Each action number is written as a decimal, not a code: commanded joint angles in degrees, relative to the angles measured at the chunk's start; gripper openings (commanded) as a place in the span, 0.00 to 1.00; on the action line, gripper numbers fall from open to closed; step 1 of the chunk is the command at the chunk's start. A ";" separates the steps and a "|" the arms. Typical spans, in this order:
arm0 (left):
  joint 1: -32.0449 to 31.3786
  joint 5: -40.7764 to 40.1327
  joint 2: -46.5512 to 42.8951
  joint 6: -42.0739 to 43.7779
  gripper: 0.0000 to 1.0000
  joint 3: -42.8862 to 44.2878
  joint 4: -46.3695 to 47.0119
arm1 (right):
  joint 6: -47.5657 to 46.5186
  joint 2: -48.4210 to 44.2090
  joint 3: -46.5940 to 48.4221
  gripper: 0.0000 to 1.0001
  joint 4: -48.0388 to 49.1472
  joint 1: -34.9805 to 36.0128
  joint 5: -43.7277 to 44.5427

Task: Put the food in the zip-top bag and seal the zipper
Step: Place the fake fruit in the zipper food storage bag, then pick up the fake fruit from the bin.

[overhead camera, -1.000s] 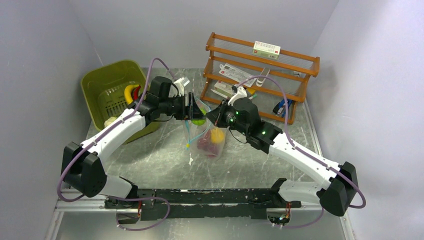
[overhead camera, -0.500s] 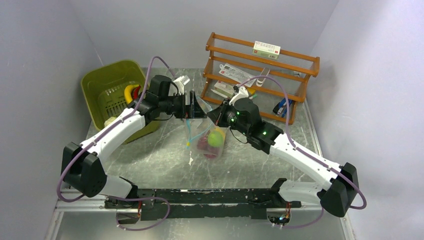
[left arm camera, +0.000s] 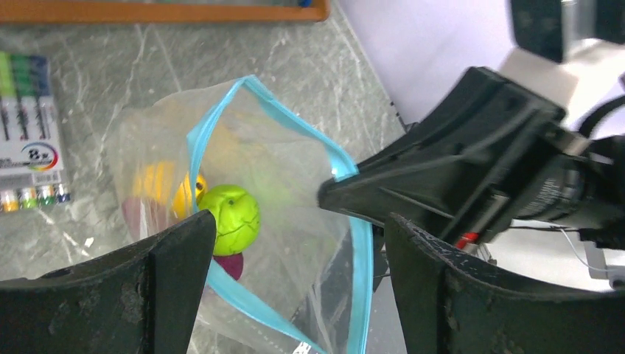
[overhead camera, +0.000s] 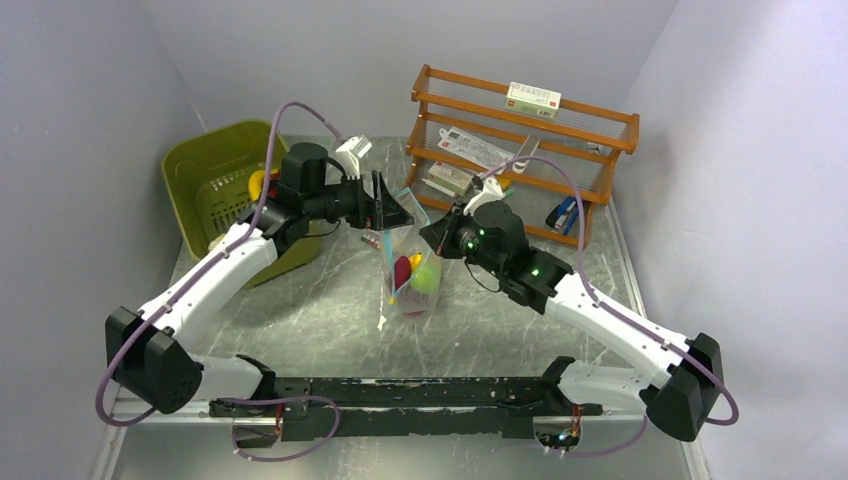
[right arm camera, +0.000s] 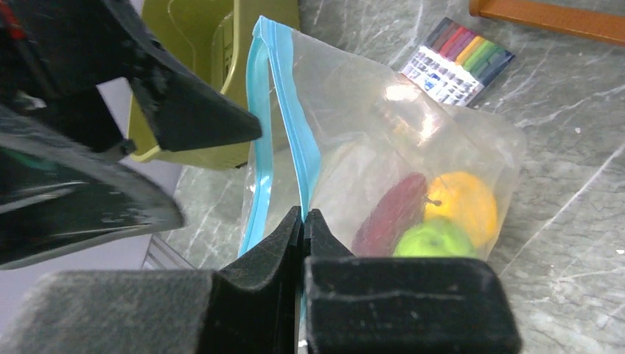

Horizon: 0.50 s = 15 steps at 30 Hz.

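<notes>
Zip-top bag [overhead camera: 410, 285] held by right fingers [right arm camera: 302, 221] pinched on zipper [right arm camera: 297, 133]; left fingers [overhead camera: 393, 205], 9 o'clock, gape empty; a slip could spill food [left arm camera: 230, 219].

clear bag [right arm camera: 413, 125], teal zipper [right arm camera: 291, 110], olive tub [overhead camera: 187, 190]

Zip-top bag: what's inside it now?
Three pieces show through the zip-top bag: a green round piece, an orange-yellow piece and a dark red piece. Anything beneath them is covered.
</notes>
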 commanded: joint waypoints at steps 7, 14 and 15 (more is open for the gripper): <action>-0.39 -1.18 -4.30 2.81 0.81 5.60 -0.35 | -2.30 -4.06 -0.16 0.00 -1.69 0.01 1.84; -0.36 -25.18 -4.17 7.40 0.79 13.51 -13.43 | -5.23 -7.97 3.40 0.00 -6.82 0.00 4.09; -0.34 -27.41 -4.05 7.68 0.78 14.49 -14.45 | -5.50 -8.41 3.74 0.00 -7.51 0.04 4.58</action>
